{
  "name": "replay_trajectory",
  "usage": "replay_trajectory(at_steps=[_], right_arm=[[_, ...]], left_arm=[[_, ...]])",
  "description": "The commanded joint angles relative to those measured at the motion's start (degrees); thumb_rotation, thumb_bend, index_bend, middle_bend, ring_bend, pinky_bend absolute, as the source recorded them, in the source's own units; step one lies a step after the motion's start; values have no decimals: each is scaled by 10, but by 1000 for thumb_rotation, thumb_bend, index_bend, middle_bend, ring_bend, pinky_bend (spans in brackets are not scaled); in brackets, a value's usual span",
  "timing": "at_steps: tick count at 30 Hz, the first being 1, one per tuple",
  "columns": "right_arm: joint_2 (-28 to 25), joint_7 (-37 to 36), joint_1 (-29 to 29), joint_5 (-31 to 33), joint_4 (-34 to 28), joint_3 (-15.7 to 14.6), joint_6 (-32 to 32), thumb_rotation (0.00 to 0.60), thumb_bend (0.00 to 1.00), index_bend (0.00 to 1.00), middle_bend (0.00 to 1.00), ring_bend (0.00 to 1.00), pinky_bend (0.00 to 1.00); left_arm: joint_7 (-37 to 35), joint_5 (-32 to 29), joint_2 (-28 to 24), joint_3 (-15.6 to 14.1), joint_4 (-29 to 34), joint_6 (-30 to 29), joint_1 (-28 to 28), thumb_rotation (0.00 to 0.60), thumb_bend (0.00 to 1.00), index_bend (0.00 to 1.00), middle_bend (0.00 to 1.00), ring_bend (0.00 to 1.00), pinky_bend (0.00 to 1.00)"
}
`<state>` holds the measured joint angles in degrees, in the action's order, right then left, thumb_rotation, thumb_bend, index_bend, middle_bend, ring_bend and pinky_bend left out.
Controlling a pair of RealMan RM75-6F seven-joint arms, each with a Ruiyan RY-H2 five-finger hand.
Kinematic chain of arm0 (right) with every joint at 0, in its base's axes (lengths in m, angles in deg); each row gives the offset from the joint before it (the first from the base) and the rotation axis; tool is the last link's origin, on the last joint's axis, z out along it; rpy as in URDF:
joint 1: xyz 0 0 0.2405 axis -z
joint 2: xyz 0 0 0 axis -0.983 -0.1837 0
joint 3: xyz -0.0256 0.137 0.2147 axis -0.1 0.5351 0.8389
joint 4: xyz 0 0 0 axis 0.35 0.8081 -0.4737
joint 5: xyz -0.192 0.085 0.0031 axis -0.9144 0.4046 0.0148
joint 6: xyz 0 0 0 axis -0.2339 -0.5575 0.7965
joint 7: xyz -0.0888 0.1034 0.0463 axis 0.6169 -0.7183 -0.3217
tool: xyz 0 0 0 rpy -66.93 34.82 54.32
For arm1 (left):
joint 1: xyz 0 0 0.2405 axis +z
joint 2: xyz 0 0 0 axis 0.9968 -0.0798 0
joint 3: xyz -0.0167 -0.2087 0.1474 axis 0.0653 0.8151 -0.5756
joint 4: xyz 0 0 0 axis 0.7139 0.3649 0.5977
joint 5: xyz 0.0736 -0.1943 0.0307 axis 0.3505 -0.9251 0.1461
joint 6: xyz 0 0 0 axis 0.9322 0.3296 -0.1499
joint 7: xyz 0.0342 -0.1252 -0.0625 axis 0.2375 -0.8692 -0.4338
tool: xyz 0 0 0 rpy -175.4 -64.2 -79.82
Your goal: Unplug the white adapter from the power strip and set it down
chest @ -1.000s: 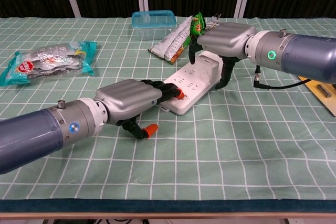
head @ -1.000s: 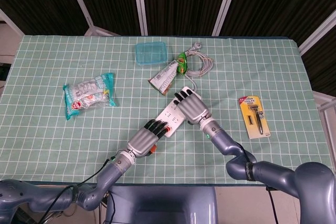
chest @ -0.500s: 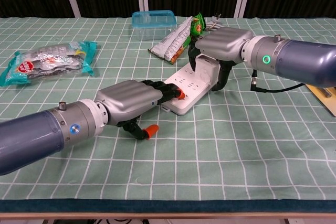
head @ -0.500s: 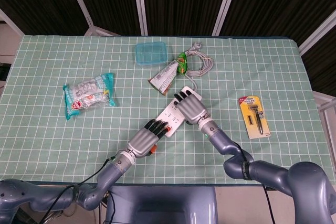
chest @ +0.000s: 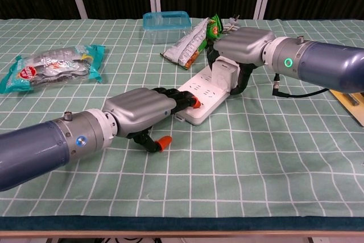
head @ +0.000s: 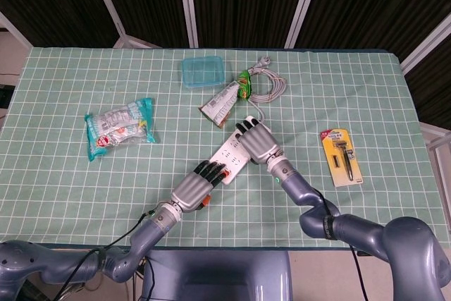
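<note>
The white power strip (head: 227, 156) (chest: 200, 101) lies slantwise at the table's middle. My left hand (head: 196, 183) (chest: 141, 110) presses flat on its near end, dark fingertips (chest: 183, 99) by the red switch, thumb on the cloth beside it. The white adapter (chest: 223, 74) stands at the strip's far end. My right hand (head: 257, 143) (chest: 243, 46) grips it from above, between thumb and fingers. In the head view that hand hides the adapter. Whether its pins still sit in the socket cannot be told.
Behind the strip lie a snack packet (head: 227, 100), a coiled grey cable (head: 266, 87) and a blue lidded box (head: 205, 71). A bag of sweets (head: 118, 126) is at the left and a carded razor (head: 341, 157) at the right.
My right hand has settled on the adapter and tipped it up slightly; more of its white face shows in the chest view. The left hand has stayed on the strip.
</note>
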<state>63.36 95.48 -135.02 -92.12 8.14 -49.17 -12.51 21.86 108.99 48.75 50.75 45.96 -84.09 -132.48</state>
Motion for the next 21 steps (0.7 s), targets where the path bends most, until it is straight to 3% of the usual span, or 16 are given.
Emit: replay_trajectory(at_steps=[1, 8, 18, 21], right_arm=[[-1, -1, 1, 0, -3, -1, -2, 600, 313, 450, 197, 190, 241], [-3, 3, 1, -1, -12, -5, -5, 600, 405, 509, 198, 190, 248], [-1, 8, 0, 0, -17, -7, -11, 600, 422, 526, 198, 190, 251], [-1, 9, 0, -1, -17, -8, -14, 600, 473, 568, 199, 190, 258]], left_arm=[[-1, 0, 0, -1, 0, 0, 0, 600, 456, 99, 47, 18, 101], [-3, -2, 1, -3, -2, -1, 1, 600, 457, 99, 47, 18, 101], [-6, 0, 3, -3, -3, -3, 1, 600, 456, 98, 47, 18, 101], [-7, -1, 3, -4, -4, -3, 1, 600, 456, 98, 47, 18, 101]])
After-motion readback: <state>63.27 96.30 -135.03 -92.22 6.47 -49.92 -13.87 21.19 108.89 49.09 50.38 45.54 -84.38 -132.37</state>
